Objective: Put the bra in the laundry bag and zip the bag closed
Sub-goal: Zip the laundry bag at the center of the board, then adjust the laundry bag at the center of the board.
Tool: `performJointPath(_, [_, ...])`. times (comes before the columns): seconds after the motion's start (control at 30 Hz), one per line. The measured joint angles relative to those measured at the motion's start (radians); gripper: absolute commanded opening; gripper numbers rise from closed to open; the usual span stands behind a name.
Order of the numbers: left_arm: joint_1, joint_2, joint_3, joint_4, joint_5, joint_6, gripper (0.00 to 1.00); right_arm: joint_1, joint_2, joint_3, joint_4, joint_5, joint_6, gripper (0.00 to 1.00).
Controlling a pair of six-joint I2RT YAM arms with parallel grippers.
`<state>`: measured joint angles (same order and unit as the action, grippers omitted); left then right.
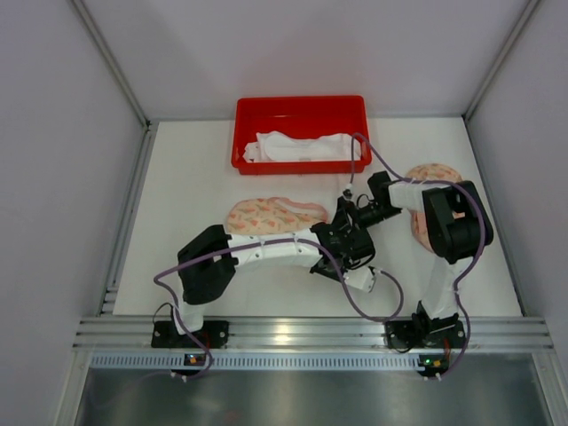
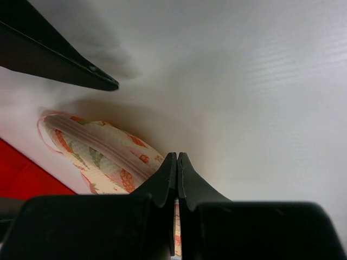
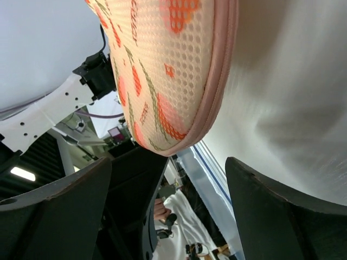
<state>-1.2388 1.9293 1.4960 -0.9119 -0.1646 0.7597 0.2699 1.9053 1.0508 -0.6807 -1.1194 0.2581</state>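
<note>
Bra: white fabric bra (image 1: pixel 302 146), lying crumpled inside the tray, not in any bag.

Tray: red rectangular plastic tray (image 1: pixel 302 103), standing at the middle of the far edge of the white table (image 1: pixel 191 266).

Laundry bag: floral mesh laundry bag (image 1: pixel 266 216), rounded, with orange and green print and a pink border, lying flat near the centre of the table, just in front of the tray but apart from it.

Zipper: pale zipper (image 2: pixel 95 142), running along the bag in the left wrist view; open or closed, cannot tell.

Other bag: second floral mesh dome (image 1: pixel 435 173), same print, near the right edge of the table, partly hidden behind the right arm.

Left gripper: left gripper (image 2: pixel 177 158), low over the table just beside the right end of the central bag; jaws pressed together with tips touching, nothing clearly seen between them.

Right gripper: right gripper (image 3: pixel 168 161), jaws spread wide and holding nothing; floral mesh with a pink border very close in front, above the gap, not pinched. Which of the two floral pieces this is, cannot tell.

Arms: both reaching to the centre of the table, grippers near each other, between the two floral pieces.
</note>
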Motion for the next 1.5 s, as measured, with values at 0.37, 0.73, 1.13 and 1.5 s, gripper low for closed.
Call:
performJointPath(0.37, [0.0, 0.052, 0.074, 0.056, -0.027, -0.026, 0.0, 0.021, 0.019, -0.003, 0.013, -0.061, 0.022, 0.0])
performJointPath(0.73, [-0.02, -0.157, -0.286, 0.233, 0.021, 0.032, 0.0, 0.021, 0.058, -0.003, -0.021, -0.073, -0.009, 0.0])
performJointPath(1.13, [-0.018, -0.387, -0.373, 0.148, 0.166, -0.111, 0.58, -0.001, 0.06, 0.012, -0.077, -0.028, -0.113, 0.0])
performJointPath(1.5, [0.434, -0.64, -0.374, 0.176, 0.278, -0.389, 0.7, -0.005, 0.009, 0.01, -0.158, 0.148, -0.275, 0.15])
